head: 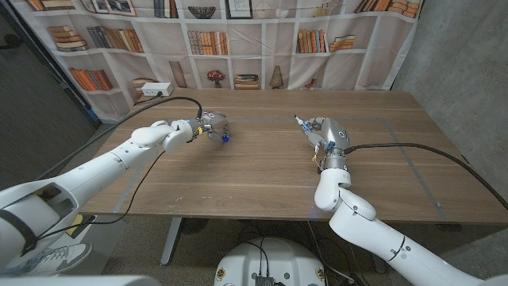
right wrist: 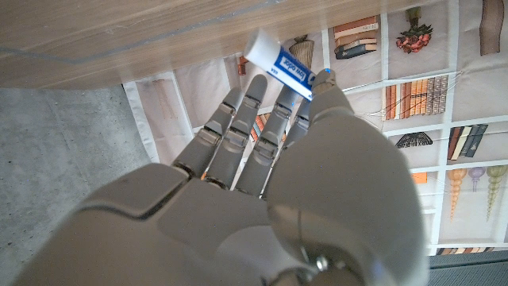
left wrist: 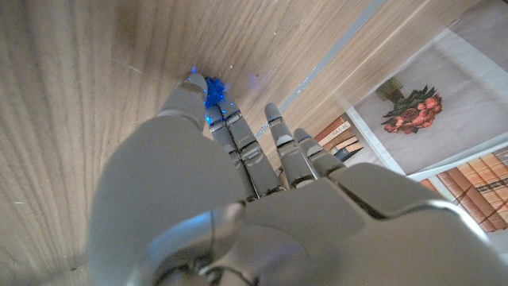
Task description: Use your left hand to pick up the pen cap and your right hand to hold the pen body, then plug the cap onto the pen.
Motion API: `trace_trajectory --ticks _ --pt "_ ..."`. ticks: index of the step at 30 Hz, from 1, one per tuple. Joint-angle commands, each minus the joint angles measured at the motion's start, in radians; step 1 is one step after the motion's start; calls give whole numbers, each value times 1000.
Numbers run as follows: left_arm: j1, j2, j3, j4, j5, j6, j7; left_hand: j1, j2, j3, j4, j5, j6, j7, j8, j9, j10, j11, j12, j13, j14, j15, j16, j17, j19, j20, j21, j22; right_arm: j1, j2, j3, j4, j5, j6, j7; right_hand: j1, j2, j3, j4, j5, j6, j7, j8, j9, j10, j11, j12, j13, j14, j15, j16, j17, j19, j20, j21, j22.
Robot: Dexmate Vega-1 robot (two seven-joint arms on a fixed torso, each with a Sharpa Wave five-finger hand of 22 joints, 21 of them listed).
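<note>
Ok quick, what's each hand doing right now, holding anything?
Left hand: pinching the blue pen cap at the table.
Right hand: holding the pen body.

pen cap (left wrist: 211,94) mostly behind the left hand's fingers (left wrist: 238,139); pen body (right wrist: 278,63) partly behind the right's

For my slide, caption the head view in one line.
Left hand pinches the blue pen cap at the wooden table while right hand holds the pen body.
</note>
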Motion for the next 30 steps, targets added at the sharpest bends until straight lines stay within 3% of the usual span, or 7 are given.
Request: trace_trajectory --ticks 1,10,16,21,30 --pt "34 3 -11 -17 -21 28 2 13 0 10 0 -2 16 0 7 5 16 -1 5 3 14 -145 0 2 9 -2 1 3 10 -13 -1 1 3 7 15 0 11 19 11 5 40 -48 3 2 67 -60 7 6 0 -103 2 5 6 -115 -4 3" --pt "57 -7 -10 -6 -44 32 11 19 5 17 1 -9 46 7 16 5 41 -1 0 2 33 -144 0 2 18 -4 1 3 17 -18 -7 0 7 0 36 2 12 22 9 6 40 -48 4 2 66 -60 7 7 0 -105 3 6 7 -113 -4 3" --pt "63 -10 -8 -5 -40 39 25 57 34 45 -9 -23 92 22 34 8 104 -3 5 6 75 -150 1 0 39 -23 3 0 14 -16 -9 -2 5 -3 31 0 11 21 9 6 40 -48 4 2 66 -60 8 8 -1 -103 2 6 5 -114 -5 3" --pt "70 -2 -17 -30 -34 55 39 107 58 79 -24 -42 144 33 57 8 161 -2 11 18 120 -154 1 0 53 -35 0 -1 3 -17 -5 -13 0 -5 17 -1 10 22 10 6 40 -48 5 2 66 -60 10 9 -2 -102 2 6 4 -114 -5 3" --pt "81 19 -30 -89 -15 86 38 127 60 92 -26 -52 156 52 62 7 196 3 17 36 189 -161 18 7 60 -47 -3 -2 -28 -23 10 -34 -7 0 -11 -1 13 24 11 7 40 -48 5 2 65 -60 10 10 -1 -103 2 6 4 -115 -6 2"
